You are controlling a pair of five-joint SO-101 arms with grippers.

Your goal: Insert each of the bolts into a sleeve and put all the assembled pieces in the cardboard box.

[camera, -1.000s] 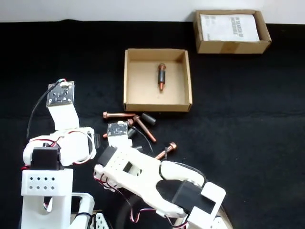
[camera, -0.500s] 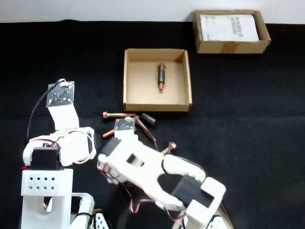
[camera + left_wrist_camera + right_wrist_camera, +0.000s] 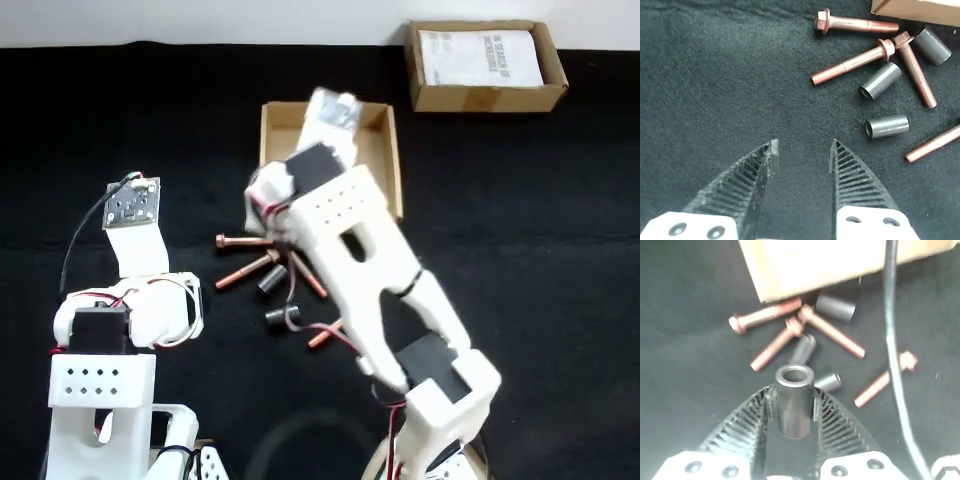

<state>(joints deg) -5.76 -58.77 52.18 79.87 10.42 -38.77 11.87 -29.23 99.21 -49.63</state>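
Note:
My right gripper (image 3: 794, 391) is shut on a dark grey sleeve (image 3: 795, 412), held upright well above the black cloth. Beneath it lie several copper bolts (image 3: 765, 317) and three loose sleeves (image 3: 836, 307), beside the cardboard box (image 3: 830, 260). In the high view the right arm (image 3: 345, 215) stretches over the cardboard box (image 3: 394, 170) and hides its inside. My left gripper (image 3: 804, 144) is open well above bare cloth, short of a sleeve (image 3: 887, 126) and the bolts (image 3: 855, 62). The left arm (image 3: 140, 265) stands at the left of the table.
A second cardboard box (image 3: 485, 65) with a printed sheet sits at the back right. A black cable (image 3: 895, 340) hangs across the right wrist view. Bolts (image 3: 245, 241) and three sleeves (image 3: 270, 280) lie scattered in front of the box.
The right arm has risen from low near the loose parts and swung out toward the cardboard box, now covering the assembled piece inside. The left arm has barely moved.

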